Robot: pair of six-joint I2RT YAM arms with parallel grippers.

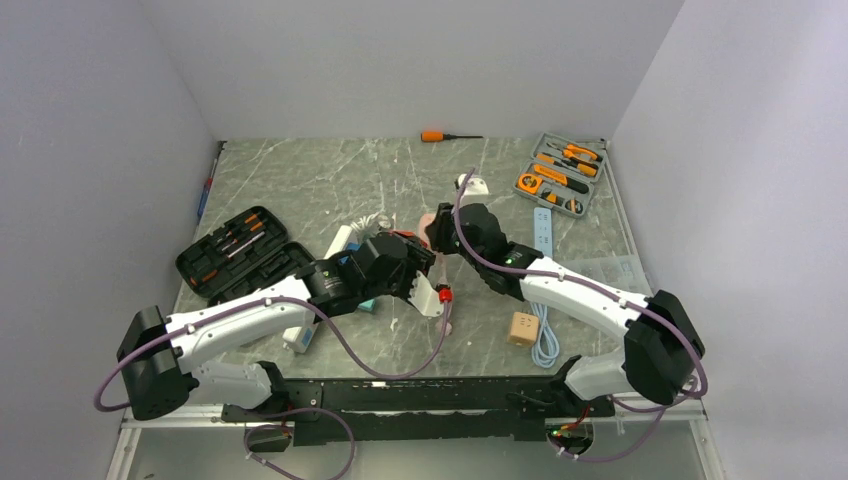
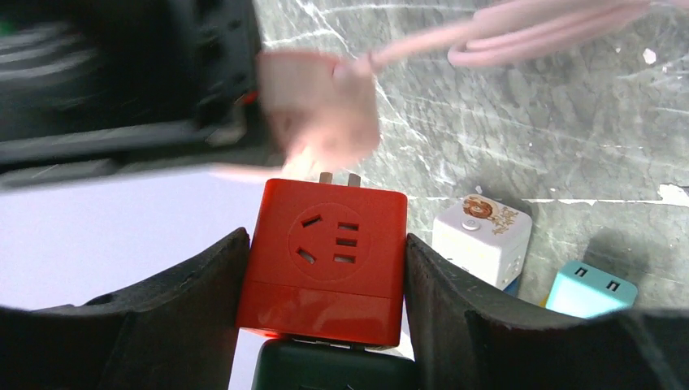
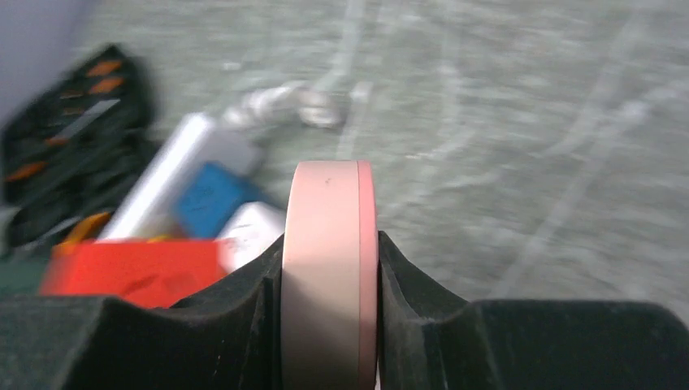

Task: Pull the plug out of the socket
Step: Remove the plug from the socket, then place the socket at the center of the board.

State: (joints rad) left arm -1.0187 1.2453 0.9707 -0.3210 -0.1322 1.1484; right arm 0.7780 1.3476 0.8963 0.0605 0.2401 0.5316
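A red cube socket [image 2: 329, 260] sits clamped between the black fingers of my left gripper [image 2: 327, 240], which is shut on it. A blurred pink plug [image 2: 321, 110] stands just beyond the socket's far face. Its metal prongs [image 2: 340, 177] show in the narrow gap between plug and socket. A pink cable [image 2: 520, 36] runs off to the upper right. My right gripper [image 3: 329, 240] is shut on the pink plug [image 3: 329, 268], edge-on between its pads, with the red socket [image 3: 130, 272] low on the left. In the top view both grippers meet mid-table around the plug [image 1: 428, 221].
A white cube socket with a lion picture [image 2: 481, 240] and a teal adapter [image 2: 591, 288] lie right of the left fingers. A black block [image 2: 333, 366] sits under the red socket. An open black screwdriver case [image 1: 235, 255], grey tool kit [image 1: 560, 175], orange screwdriver [image 1: 445, 136] and beige cube [image 1: 522, 327] lie around.
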